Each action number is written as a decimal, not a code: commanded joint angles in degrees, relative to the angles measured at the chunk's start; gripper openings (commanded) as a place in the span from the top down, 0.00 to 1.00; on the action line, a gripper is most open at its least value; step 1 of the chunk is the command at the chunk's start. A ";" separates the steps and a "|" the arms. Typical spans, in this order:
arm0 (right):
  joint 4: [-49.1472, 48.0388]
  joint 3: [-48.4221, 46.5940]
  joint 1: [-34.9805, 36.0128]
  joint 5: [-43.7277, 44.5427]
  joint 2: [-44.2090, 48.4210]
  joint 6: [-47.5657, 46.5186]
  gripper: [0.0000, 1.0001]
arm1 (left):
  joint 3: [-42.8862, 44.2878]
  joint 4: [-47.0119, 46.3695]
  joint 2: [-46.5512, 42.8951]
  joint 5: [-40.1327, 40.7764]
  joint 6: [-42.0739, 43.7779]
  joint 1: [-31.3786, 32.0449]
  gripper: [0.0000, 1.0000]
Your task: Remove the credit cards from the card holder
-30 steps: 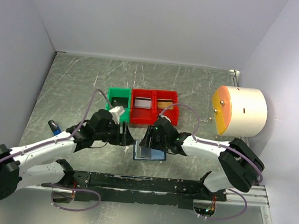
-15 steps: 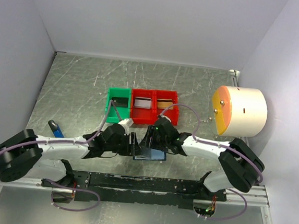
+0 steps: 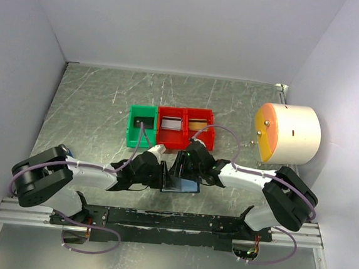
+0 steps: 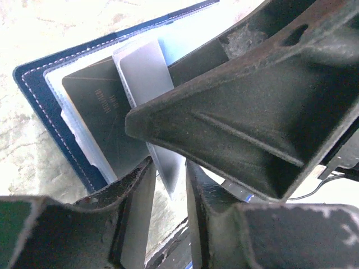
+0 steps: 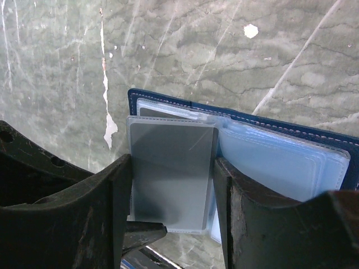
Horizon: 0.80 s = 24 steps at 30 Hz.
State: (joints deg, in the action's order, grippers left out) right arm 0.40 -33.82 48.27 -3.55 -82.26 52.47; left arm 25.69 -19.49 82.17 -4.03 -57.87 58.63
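The navy card holder (image 3: 186, 187) lies open near the table's front edge. My right gripper (image 3: 180, 167) is shut across one clear pocket page of the card holder (image 5: 252, 120), and a grey credit card (image 5: 171, 168) sits in that page between the fingers (image 5: 120, 190). In the left wrist view a silvery grey credit card (image 4: 143, 73) sticks out of the holder (image 4: 45, 106) next to a dark credit card (image 4: 95, 112). Its lower corner hangs between the narrowed jaws of my left gripper (image 4: 170, 213), with table showing beside it. The right gripper (image 4: 252, 112) fills the upper right there.
A green bin (image 3: 141, 126) and a two-part red bin (image 3: 184, 138) stand just behind the grippers; the red one holds a silvery card (image 3: 172, 125) and a tan card (image 3: 199, 125). A white drum with an orange face (image 3: 286, 134) sits at the right.
My left arm has swung right to the card holder's left edge and its jaws have narrowed around the silvery card's corner. The right gripper and holder have stayed put.
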 commanded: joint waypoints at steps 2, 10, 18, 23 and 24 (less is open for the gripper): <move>2.68 2.19 -0.23 0.48 -0.72 -0.34 0.53 | 2.60 -4.08 1.81 0.90 -0.41 0.60 0.69; 5.11 -0.37 -0.36 1.46 1.09 -1.73 0.47 | 5.64 5.25 2.81 3.15 -1.79 0.63 0.93; 12.83 -5.83 -1.41 6.49 6.49 -3.94 0.32 | 7.91 22.50 -2.50 10.33 -1.64 0.61 0.93; 15.30 -6.45 -2.39 9.36 7.77 -3.84 0.29 | 8.45 33.43 -6.68 14.39 -0.26 0.62 0.93; 15.13 -6.18 -2.62 9.41 7.50 -3.66 0.29 | 8.29 34.94 -7.53 14.89 -0.09 0.61 0.93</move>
State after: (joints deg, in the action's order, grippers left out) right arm 12.08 -39.53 46.48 2.44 -75.05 49.34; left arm 32.86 3.42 77.54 5.21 -59.81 58.98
